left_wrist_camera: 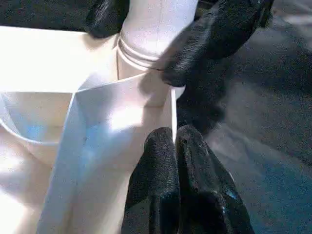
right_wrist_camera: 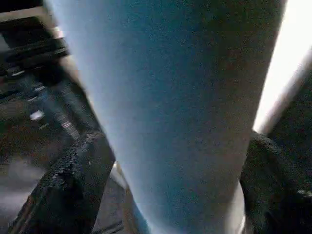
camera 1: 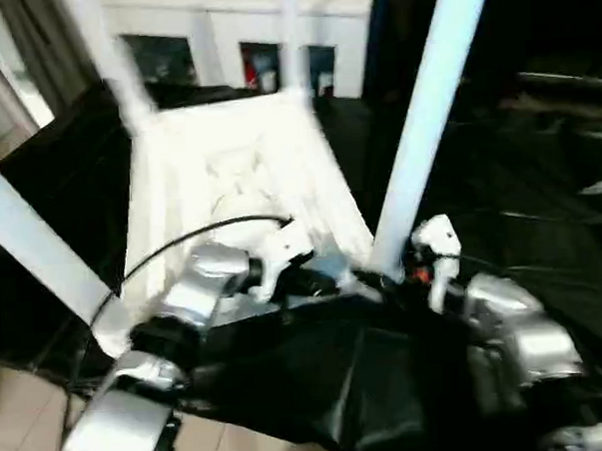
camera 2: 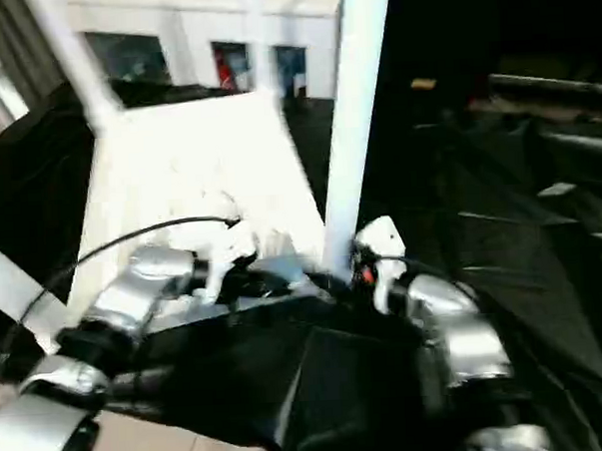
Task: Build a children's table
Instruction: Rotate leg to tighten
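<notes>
- A white tube leg (camera 1: 32, 247) rises slantwise at the far left from the near left corner of the table top.
- The children's table top (camera 1: 234, 188) lies upside down on a counter (camera 1: 541, 225) draped in black cloth, ribbed underside up, in the middle of the head views.
- A second leg (camera 1: 109, 54) stands at the far left corner; another (camera 1: 291, 36) rises at the far right corner.
- The left gripper (left_wrist_camera: 176, 141) sits at the near edge of the top; its black fingers (left_wrist_camera: 156, 190) are pressed together, their tips against the white rim wall just beside the near right corner socket.
- A black cable (camera 1: 182, 241) arcs over the left forearm.
- The near right leg (camera 1: 426, 110) stands upright in its corner socket, its ringed base (left_wrist_camera: 146, 44) seated in the corner.
- The right gripper (right_wrist_camera: 170, 195) is at the foot of this leg, its fingers (right_wrist_camera: 68, 185) spread on either side of the tube; whether they touch it I cannot tell.
</notes>
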### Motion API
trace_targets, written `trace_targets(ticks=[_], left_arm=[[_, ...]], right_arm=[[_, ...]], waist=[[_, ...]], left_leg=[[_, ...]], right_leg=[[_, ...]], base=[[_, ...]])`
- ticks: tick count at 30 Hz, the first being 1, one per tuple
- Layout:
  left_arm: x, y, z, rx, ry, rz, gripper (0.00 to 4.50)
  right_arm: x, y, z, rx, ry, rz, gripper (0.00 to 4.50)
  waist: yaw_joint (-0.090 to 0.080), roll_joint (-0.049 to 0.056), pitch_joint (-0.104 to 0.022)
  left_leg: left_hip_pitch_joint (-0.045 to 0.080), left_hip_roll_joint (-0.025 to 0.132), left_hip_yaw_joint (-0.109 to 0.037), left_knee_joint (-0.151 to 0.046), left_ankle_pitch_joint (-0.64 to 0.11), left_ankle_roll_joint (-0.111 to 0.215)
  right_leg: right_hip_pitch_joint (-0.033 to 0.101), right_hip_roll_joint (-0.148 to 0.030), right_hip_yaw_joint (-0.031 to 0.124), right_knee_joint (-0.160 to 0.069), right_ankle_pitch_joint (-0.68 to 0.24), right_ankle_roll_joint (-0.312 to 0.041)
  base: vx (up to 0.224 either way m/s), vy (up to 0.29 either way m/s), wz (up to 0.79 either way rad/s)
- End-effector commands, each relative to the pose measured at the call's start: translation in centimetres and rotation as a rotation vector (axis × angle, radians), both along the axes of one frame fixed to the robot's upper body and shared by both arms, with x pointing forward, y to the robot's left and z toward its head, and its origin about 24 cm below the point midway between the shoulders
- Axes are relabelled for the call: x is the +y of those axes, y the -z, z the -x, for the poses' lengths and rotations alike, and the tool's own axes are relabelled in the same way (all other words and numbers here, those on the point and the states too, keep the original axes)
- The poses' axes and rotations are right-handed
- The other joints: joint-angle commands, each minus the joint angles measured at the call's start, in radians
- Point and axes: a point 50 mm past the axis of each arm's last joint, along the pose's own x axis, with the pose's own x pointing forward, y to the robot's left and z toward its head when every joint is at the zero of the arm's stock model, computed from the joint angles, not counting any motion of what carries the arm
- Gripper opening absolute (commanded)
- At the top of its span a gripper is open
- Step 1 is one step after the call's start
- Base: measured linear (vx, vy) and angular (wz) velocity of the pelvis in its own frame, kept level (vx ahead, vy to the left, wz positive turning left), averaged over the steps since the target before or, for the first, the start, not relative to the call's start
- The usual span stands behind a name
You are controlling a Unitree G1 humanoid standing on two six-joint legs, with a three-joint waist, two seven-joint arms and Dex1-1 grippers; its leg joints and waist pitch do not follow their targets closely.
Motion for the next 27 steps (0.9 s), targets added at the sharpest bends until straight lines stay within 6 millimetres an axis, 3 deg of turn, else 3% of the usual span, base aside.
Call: trace_targets(ticks=[1,3,4,5,6,7,8,9,15,16,17,22,24,26,27], left_arm=[[-0.5,1.4,1.4,0.088,0.100,-0.043,0.00],[-0.3,1.4,1.4,0.100,0.110,-0.050,0.00],[0.0,1.4,1.4,0.105,0.116,-0.058,0.00],[0.2,1.4,1.4,0.111,0.117,-0.068,0.00],[0.2,1.4,1.4,0.111,0.117,-0.068,0.00],[0.8,1.3,1.2,0.105,0.102,-0.079,0.00],[1.0,1.3,1.2,0.105,0.096,-0.080,0.00],[1.1,1.3,1.2,0.107,0.096,-0.080,0.00],[1.8,1.3,1.3,0.113,0.082,-0.085,0.00],[1.9,1.3,1.3,0.112,0.077,-0.086,0.00],[1.9,1.3,1.3,0.112,0.077,-0.086,0.00],[1.4,1.4,1.0,0.087,0.023,-0.074,0.00],[1.0,1.5,0.8,0.072,0.002,-0.073,0.00],[0.1,1.6,0.5,0.048,-0.052,-0.062,0.00],[-0.2,1.6,0.4,0.042,-0.066,-0.059,0.00]], right_arm=[[1.6,0.1,1.0,0.029,-0.150,-0.012,3.74],[1.5,0.1,1.1,0.027,-0.170,-0.001,3.74],[1.4,0.1,1.2,0.031,-0.183,0.004,3.74],[1.3,0.0,1.2,0.036,-0.197,0.001,3.74],[1.3,0.0,1.2,0.036,-0.197,0.001,3.74],[1.2,0.0,1.2,0.048,-0.220,-0.001,3.74],[1.2,0.0,1.2,0.051,-0.226,0.000,3.74],[1.2,-0.1,1.2,0.057,-0.234,0.001,3.48],[1.5,0.0,1.1,0.071,-0.252,-0.007,3.14],[1.6,0.1,1.1,0.075,-0.255,-0.006,3.05],[1.6,0.1,1.1,0.076,-0.256,-0.006,3.05],[2.3,0.7,1.1,0.085,-0.168,-0.051,2.65],[2.5,1.2,0.9,0.094,-0.114,-0.041,2.63],[2.8,2.2,0.4,0.099,0.033,-0.003,2.57],[2.9,2.5,0.3,0.100,0.077,0.008,2.57]], waist=[[0.006,-0.004,-0.049],[0.006,-0.004,-0.046],[0.006,-0.007,-0.044],[0.005,-0.014,-0.043],[0.006,-0.011,-0.042],[0.005,-0.019,-0.039],[0.007,-0.014,-0.040],[0.006,-0.022,-0.041],[0.009,-0.019,-0.048],[0.008,-0.033,-0.048],[0.011,-0.026,-0.047],[0.010,-0.024,-0.044],[0.007,-0.022,-0.040],[-0.001,-0.011,-0.032],[-0.001,-0.011,-0.032]], left_leg=[[0.005,0.054,-0.019,-0.050,-0.058,0.149],[0.005,0.055,-0.019,-0.054,-0.088,0.127],[0.005,0.057,-0.020,-0.060,-0.124,0.095],[0.005,0.056,-0.019,-0.061,-0.130,0.090],[0.007,0.057,-0.020,-0.062,-0.134,0.083],[0.006,0.056,-0.019,-0.063,-0.148,0.077],[0.006,0.055,-0.019,-0.063,-0.145,0.071],[0.006,0.055,-0.019,-0.062,-0.129,0.073],[-0.001,0.050,-0.018,-0.051,-0.041,0.114],[-0.002,0.050,-0.016,-0.051,-0.038,0.120],[-0.002,0.050,-0.018,-0.051,-0.038,0.122],[0.000,0.052,-0.018,-0.054,-0.057,0.109],[0.003,0.052,-0.019,-0.058,-0.095,0.087],[0.009,0.050,-0.022,-0.067,-0.187,0.034],[0.009,0.050,-0.022,-0.067,-0.187,0.034]], right_leg=[[0.047,-0.071,0.039,-0.050,0.199,-0.304],[0.047,-0.071,0.039,-0.054,0.131,-0.302],[0.046,-0.071,0.040,-0.058,0.050,-0.294],[0.046,-0.070,0.040,-0.060,0.035,-0.292],[0.045,-0.071,0.041,-0.060,0.022,-0.290],[0.044,-0.072,0.042,-0.064,-0.005,-0.287],[0.045,-0.074,0.044,-0.064,-0.013,-0.284],[0.045,-0.073,0.044,-0.062,0.006,-0.282],[0.049,-0.074,0.041,-0.047,0.138,-0.293],[0.050,-0.073,0.041,-0.048,0.140,-0.293],[0.048,-0.075,0.040,-0.047,0.126,-0.293],[0.045,-0.075,0.041,-0.051,0.078,-0.288],[0.042,-0.075,0.042,-0.059,0.018,-0.282],[0.038,-0.078,0.045,-0.076,-0.130,-0.260],[0.038,-0.078,0.045,-0.076,-0.130,-0.260]], base=[[0.000,0.000,0.00],[0.000,0.000,0.00],[0.000,0.000,0.00],[0.000,0.000,0.00],[0.000,0.000,0.00],[0.000,0.000,0.00],[0.000,0.000,0.00],[0.000,0.000,0.00],[0.000,0.000,0.00],[0.000,0.000,0.00],[0.000,0.000,0.00],[0.000,0.000,0.00],[0.000,0.000,0.00],[0.000,0.000,0.00],[-0.052,-0.001,-0.01]])
